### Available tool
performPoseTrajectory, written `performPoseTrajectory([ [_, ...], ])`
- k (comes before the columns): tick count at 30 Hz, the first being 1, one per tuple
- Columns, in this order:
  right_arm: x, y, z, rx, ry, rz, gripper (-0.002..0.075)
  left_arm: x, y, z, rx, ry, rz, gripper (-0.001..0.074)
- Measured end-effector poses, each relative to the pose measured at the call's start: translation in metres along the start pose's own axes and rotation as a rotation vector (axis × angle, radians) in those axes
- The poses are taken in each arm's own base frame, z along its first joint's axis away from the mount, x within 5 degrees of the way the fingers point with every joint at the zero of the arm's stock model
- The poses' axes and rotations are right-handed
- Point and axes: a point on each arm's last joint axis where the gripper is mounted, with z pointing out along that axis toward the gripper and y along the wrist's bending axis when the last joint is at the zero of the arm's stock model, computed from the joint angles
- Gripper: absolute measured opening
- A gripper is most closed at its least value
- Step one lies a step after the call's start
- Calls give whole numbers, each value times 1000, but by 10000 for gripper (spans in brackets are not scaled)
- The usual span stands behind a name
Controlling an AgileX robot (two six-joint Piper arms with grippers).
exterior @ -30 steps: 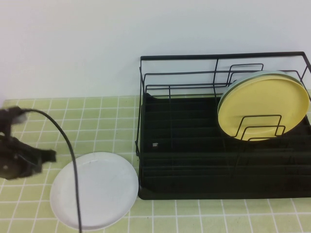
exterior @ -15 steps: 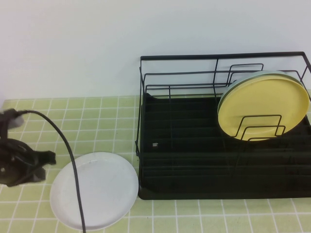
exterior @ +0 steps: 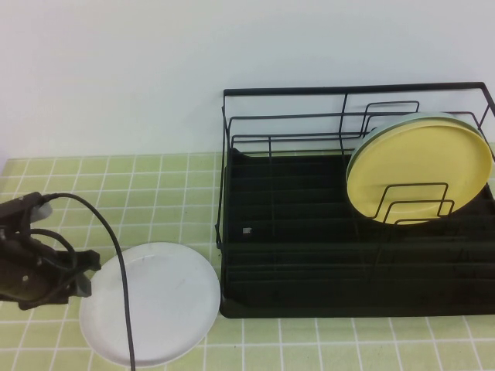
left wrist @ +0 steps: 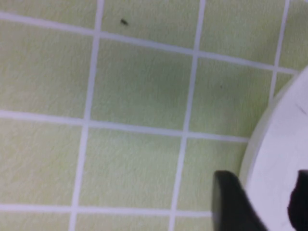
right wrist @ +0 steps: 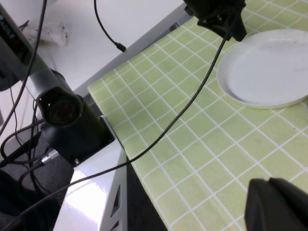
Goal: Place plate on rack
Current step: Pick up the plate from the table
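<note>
- Left gripper (exterior: 87, 272): low at the desk's left edge, tips at the plate's left rim. Jaws apart; the wrist view shows one finger (left wrist: 236, 202) over the rim and the other just inside it, so they straddle the rim without clamping.
- Right gripper (right wrist: 281, 204): out of the high view; only a dark part of it shows in its own wrist view, above the tiles. Its jaws are together, with nothing between them.
- Plate (exterior: 151, 301): plain white, round, shallow with a low rim. Lies flat on the green tiled desk (exterior: 155, 193) near the front edge, just left of the rack, nothing on it.
- Rack (exterior: 356, 232): black wire frame over a ribbed tray, on the right half of the desk. Holds a yellow plate (exterior: 418, 176) on edge in the right-end dividers, with a pale green plate (exterior: 441, 117) directly behind it. Remaining slots free.
- Cable (exterior: 108, 239): black, crosses the plate's left part.
</note>
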Motion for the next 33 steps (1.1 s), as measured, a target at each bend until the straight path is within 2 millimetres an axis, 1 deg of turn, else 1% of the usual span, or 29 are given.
performPoseTrajectory([
  [2,0,0,0,-1,-1,1,-2,0,0,5,7,6,-3,224],
  [4,0,0,0,-2,-3,1,-2,1,1,11,12,21,-7,196],
  [10,-1,1,0,-6,-9,4,-2,5,5,27,14,69,-29,176],
  [13,-1,1,0,-8,-10,5,-2,4,4,29,31,65,0,169],
  [15,-1,1,0,-8,-10,5,-2,3,3,29,39,58,5,145],
  [18,-1,1,0,-8,-10,5,-2,3,3,30,41,55,26,60],
  [20,-1,1,0,-8,-10,5,-2,3,3,31,40,56,30,26],
  [25,-1,1,0,-8,-10,5,-2,3,3,31,38,55,35,8],
  [28,-1,1,0,-8,-10,5,-2,1,2,24,37,34,53,6],
  [30,-1,1,0,-8,-10,5,-2,-2,1,16,26,-2,83,4],
  [33,-1,1,0,-8,-10,5,-2,-7,-3,-1,27,-70,101,2],
])
